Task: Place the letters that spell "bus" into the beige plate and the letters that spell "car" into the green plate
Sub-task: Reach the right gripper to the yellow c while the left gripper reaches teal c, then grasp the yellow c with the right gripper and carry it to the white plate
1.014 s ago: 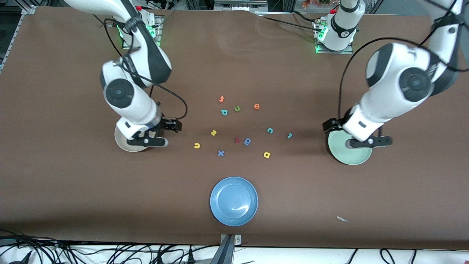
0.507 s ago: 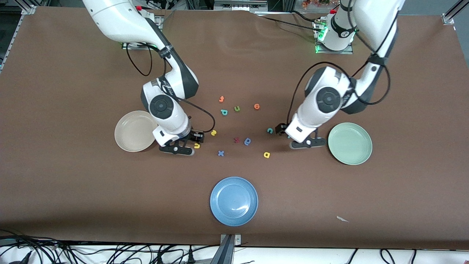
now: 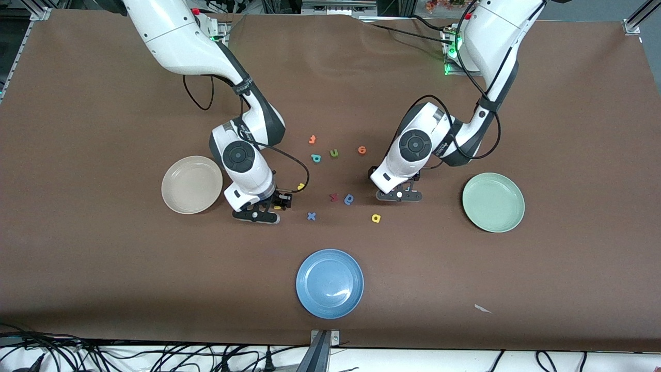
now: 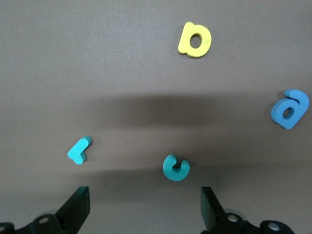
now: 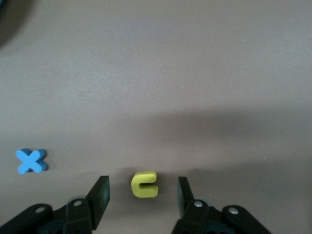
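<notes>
From my remote station, I see the right gripper point(image 5: 142, 192) low over the table point(image 3: 103, 268) beside the beige plate point(image 3: 191, 184), its fingers point(image 5: 101, 192) parted on either side of the yellow u point(image 5: 145, 185) without touching it; a blue x point(image 5: 31, 161) lies close by on the brown surface. The left gripper point(image 4: 144, 207) hangs over the middle of the table with its fingers point(image 4: 78, 207) spread wide and holding nothing, the teal c point(image 4: 176, 167) between them just ahead of the tips, the thin teal r point(image 4: 79, 150) beside it and the yellow a point(image 4: 195, 39) and a darker blue looped letter point(image 4: 289, 108) lying apart from them. In the front view the yellow s point(image 3: 301, 186) peeks out next to the right arm's wrist, and the teal b point(image 3: 315, 158) lies farther from the camera, next to an olive-green u point(image 3: 334, 153). The beige plate holds no letters, nor does the green plate point(image 3: 493, 202) toward the left arm's end. A blue plate point(image 3: 330, 283) sits nearest the camera.
</notes>
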Robot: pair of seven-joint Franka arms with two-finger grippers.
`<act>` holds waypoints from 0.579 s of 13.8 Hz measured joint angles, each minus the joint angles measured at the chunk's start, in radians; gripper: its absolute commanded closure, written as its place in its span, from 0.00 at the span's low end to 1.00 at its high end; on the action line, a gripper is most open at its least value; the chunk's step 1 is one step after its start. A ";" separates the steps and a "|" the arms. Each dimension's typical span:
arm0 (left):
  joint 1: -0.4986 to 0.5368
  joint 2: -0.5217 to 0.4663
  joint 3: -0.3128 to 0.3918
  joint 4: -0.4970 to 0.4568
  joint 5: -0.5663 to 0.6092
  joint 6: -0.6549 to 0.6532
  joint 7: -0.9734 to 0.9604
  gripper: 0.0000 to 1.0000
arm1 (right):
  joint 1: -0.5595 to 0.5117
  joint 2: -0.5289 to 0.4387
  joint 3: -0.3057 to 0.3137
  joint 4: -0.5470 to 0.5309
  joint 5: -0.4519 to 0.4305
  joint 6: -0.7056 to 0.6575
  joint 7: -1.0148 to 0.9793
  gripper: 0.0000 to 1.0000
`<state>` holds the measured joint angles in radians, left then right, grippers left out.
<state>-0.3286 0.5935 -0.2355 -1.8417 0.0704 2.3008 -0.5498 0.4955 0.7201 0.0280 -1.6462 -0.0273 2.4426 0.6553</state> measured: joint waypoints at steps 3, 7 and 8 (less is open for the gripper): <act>-0.005 0.011 -0.001 0.004 0.000 0.000 0.011 0.00 | 0.000 0.009 0.000 0.000 -0.002 0.007 0.000 0.36; -0.030 0.056 -0.003 0.041 0.000 0.008 0.000 0.01 | 0.000 0.024 0.000 0.000 -0.022 0.009 0.000 0.45; -0.036 0.066 -0.003 0.047 0.000 0.019 -0.008 0.05 | 0.000 0.030 0.000 0.000 -0.027 0.018 0.000 0.52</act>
<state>-0.3642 0.6590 -0.2387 -1.7944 0.0702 2.3203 -0.5573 0.4957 0.7504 0.0278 -1.6458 -0.0539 2.4601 0.6555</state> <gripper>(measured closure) 0.000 0.383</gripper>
